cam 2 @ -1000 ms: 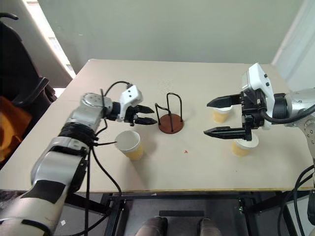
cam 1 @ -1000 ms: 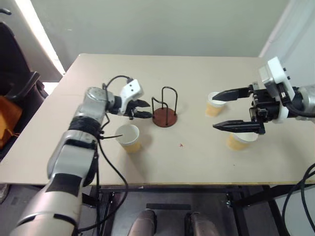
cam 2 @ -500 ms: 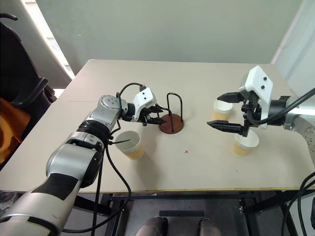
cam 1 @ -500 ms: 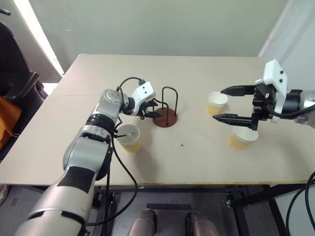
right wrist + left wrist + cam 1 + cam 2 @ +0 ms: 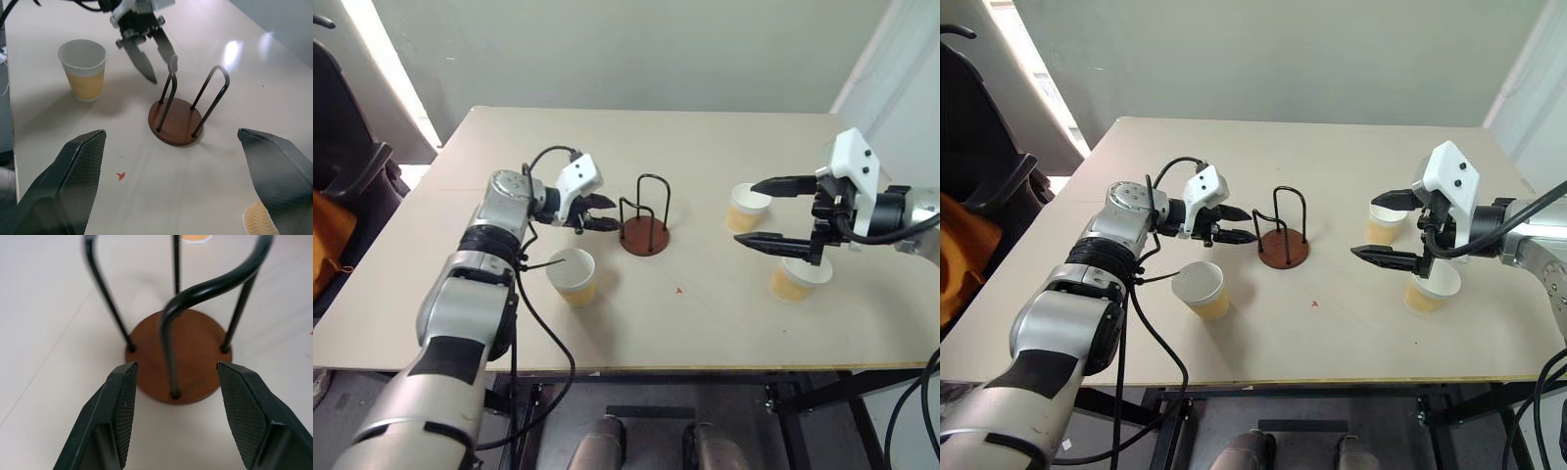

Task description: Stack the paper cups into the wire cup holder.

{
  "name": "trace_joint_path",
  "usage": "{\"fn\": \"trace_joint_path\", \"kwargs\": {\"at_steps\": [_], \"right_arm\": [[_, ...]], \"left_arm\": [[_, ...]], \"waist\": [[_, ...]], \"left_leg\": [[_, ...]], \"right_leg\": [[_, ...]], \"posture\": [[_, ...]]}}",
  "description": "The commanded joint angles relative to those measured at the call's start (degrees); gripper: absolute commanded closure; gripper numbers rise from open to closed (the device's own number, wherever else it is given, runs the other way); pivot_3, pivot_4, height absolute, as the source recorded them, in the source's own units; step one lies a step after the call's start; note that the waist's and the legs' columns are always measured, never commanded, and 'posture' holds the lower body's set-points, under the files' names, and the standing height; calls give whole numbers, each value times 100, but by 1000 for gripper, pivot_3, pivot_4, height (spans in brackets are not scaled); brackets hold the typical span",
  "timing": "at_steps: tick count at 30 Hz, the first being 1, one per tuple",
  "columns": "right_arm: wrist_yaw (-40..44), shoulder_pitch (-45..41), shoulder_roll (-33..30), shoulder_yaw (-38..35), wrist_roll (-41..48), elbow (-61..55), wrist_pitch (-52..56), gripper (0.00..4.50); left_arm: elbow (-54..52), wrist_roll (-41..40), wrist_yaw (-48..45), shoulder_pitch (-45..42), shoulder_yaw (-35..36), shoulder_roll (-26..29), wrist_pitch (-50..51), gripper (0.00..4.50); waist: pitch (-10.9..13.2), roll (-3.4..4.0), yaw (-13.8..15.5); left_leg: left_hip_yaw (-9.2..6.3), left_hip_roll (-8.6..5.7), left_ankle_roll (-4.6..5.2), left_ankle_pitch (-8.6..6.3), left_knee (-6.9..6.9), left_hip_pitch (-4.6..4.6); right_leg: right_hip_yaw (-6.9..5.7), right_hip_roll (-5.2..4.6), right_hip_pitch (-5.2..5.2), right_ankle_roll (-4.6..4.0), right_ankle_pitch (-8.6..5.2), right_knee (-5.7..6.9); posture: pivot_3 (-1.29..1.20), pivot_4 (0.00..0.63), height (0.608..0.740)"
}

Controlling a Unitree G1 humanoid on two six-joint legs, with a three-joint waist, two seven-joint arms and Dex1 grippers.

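Our open, empty right gripper hangs above two upright cups, nearer them than our open left gripper beside the holder.

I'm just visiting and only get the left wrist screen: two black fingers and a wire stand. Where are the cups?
Observer: Three cups stand on the table. One is by the left arm, nearer the robot than the holder.
Operator: And the other two?
Observer: Both stand on the robot's right, one farther off, one nearer.
Operator: Is the other arm holding one?
Observer: No. The right tool hangs wide open over those two, holding nothing.
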Motion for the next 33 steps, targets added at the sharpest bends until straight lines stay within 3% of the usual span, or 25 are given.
{"fn": "trace_joint_path", "kwargs": {"at_steps": [1,7,15,18,22,26,30,33], "right_arm": [[-70,-47,-45,-82,-43,-156,-117,0],[-41,-13,-109,-81,-83,-148,-135,0],[-59,13,-120,-92,-111,-112,-82,0],[-83,-33,-101,-47,-203,4,-142,0],[107,0,-253,-1,-324,145,-254,0],[661,420,-766,-233,-240,206,-307,0],[883,916,-1047,-620,-238,355,-456,0],[1214,1459,-1215,-1117,-198,455,-548,0]], "left_arm": [[-22,25,304,-76,81,-176,-63,1776],[147,-27,529,-198,164,-424,-74,1776],[144,-28,282,-177,199,-302,-88,4472],[81,-56,163,-168,221,-271,-79,4472],[-537,-523,-689,-173,374,-387,290,4472],[-2364,-1051,-1510,378,164,-516,1258,4472],[-4208,-1257,-1693,1197,-249,-458,1953,4472],[-4868,-1342,-1678,1560,-409,-372,2197,4472]], "waist": [[0,0,12],[0,0,-1],[0,0,-11],[0,0,-13],[0,0,7],[-1,-1,53],[-1,0,47],[-1,-1,40]], "left_leg": [[0,0,2,-1,0,-1],[9,-2,6,-4,5,1],[18,-1,6,-4,4,3],[20,-1,6,-4,4,3],[20,-1,8,-5,5,1],[21,-4,5,-6,8,-10],[55,-1,-25,-16,21,-6],[68,0,-22,-24,28,1]], "right_leg": [[0,-2,0,0,0,0],[3,-5,1,5,3,1],[5,-3,0,7,2,1],[7,-4,0,8,2,0],[7,-4,0,8,2,0],[6,-7,-2,10,2,-10],[9,-10,1,23,-5,-7],[19,-13,0,32,-7,-1]], "posture": [[0,150,740],[0,150,740],[0,150,740],[0,150,740],[0,150,740],[0,150,740],[0,150,740],[0,150,740]]}}
